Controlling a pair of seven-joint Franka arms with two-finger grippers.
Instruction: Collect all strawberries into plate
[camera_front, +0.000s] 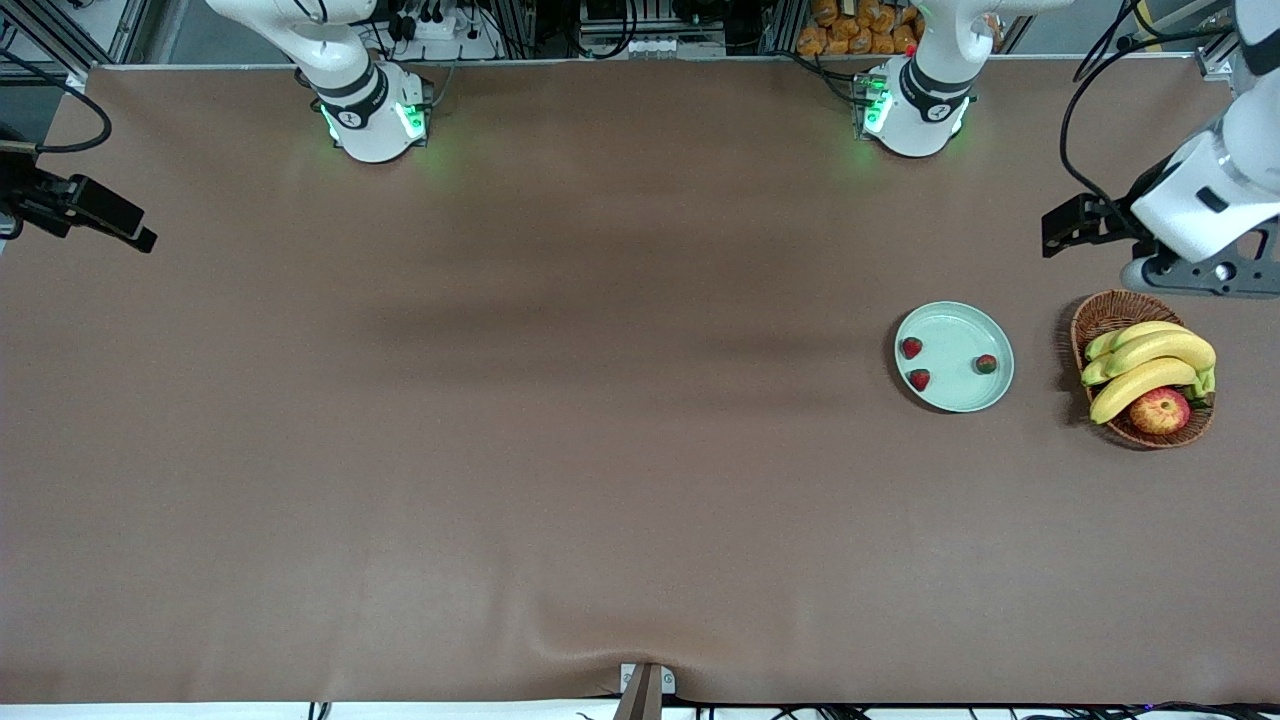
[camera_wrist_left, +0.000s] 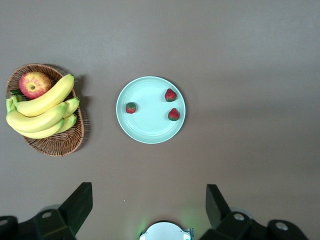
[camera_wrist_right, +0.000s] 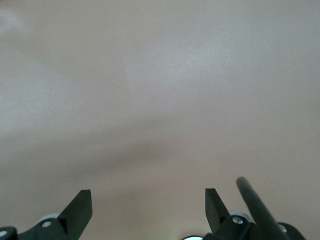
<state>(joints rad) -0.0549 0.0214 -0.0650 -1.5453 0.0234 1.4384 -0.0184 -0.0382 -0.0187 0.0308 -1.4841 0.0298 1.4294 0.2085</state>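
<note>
With all three strawberries (camera_front: 911, 348) in the plate (camera_front: 953, 398), the task looks finished; left end effector (camera_wrist_left: 149, 210) moves high above the table, right end effector (camera_wrist_right: 148, 210) waits over bare bench (camera_front: 500, 450), both open and empty.

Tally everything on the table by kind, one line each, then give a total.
strawberries: 3, all in the plate
plate: 1
wicker basket: 1
bananas: 4 as far as can be told, in the basket
apple: 1, in the basket
Total: 10

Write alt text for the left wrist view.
Three strawberries lie in the mint-green plate on the brown table, beside a wicker basket of bananas and an apple. The open left gripper holds nothing.
</note>
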